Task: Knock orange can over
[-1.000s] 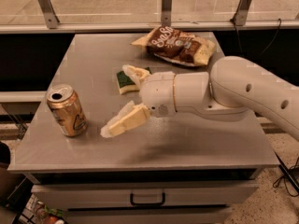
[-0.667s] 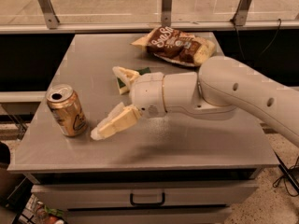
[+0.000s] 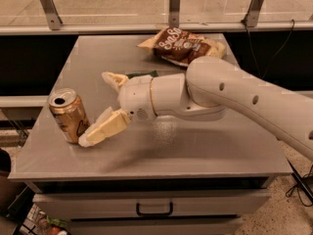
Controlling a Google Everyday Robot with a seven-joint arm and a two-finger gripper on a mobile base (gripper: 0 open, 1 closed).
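The orange can [image 3: 69, 114] stands on the left part of the grey table [image 3: 161, 155], upright, its silver top with the opening facing up. My gripper [image 3: 97, 108] comes in from the right on a thick white arm. Its fingers are spread wide. The near finger [image 3: 104, 128] is held above the table and its tip touches the can's lower right side. The far finger [image 3: 114, 79] points back and left, apart from the can.
A brown snack bag [image 3: 183, 45] lies at the table's back right. A green sponge [image 3: 144, 74] peeks out behind my wrist. A railing with glass runs behind the table. A drawer with a handle [image 3: 154, 210] is under the front edge.
My gripper has moved left across the table toward the can. Its near finger has reached the can's base, and the can still stands upright.
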